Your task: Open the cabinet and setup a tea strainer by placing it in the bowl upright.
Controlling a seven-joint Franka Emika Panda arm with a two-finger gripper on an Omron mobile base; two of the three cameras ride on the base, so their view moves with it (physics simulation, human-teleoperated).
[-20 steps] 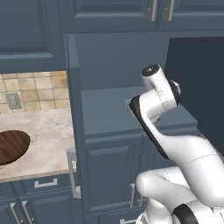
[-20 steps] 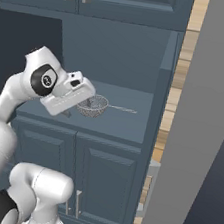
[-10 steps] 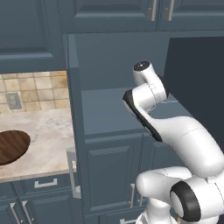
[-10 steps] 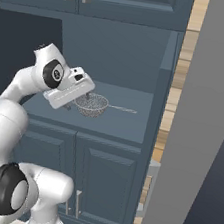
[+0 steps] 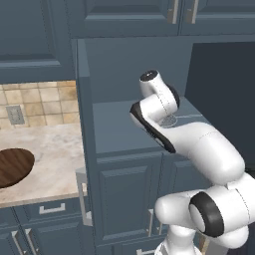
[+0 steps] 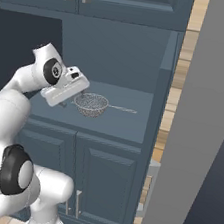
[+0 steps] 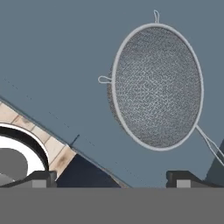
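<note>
Dark-tipped, your gripper (image 7: 111, 178) hangs with its jaws spread wide, holding nothing, just beside the tea strainer (image 6: 91, 104). That strainer sits upright on the cabinet (image 6: 142, 52) shelf; the bowl (image 5: 14, 167) rests well apart on the counter (image 5: 50, 159).

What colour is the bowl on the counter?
Dark brown wood with visible grain; the bowl shows best in the left base view.

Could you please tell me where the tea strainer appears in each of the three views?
Left base view: strainer centre-right, mostly hidden behind the arm.
Right base view: strainer left of centre, beside the gripper.
Hand view: strainer upper right.
Shared landmark: the blue shelf it rests on.
</note>
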